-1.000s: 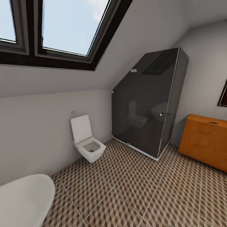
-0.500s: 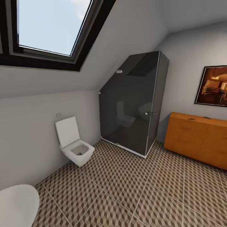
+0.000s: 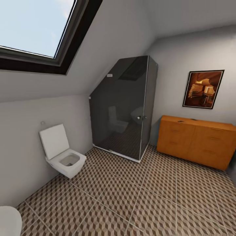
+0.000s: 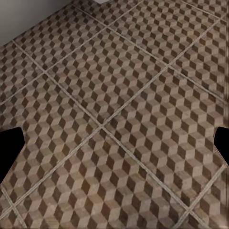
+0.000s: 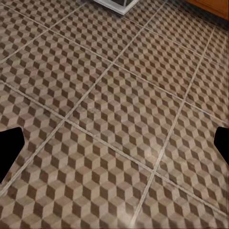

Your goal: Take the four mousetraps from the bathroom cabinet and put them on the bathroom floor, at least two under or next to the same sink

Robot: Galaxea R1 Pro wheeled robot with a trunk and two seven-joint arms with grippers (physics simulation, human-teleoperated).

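Two grippers' fingertips are cropped, grip unreadable; small dark items atop cabinet (image 3: 196, 139) stay indistinct

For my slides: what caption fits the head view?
Attic bathroom: cabinet against the far wall beside a dark glass shower, toilet at left, cube-patterned floor.

Orange-brown cabinet (image 3: 196, 139), cube-patterned brown floor (image 3: 131, 196)

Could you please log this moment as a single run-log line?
phase: in transit | cabinet: ahead right, doors shut | mousetraps: not picked up | left gripper: open, empty | right gripper: open, empty | bathroom floor: bare ahead
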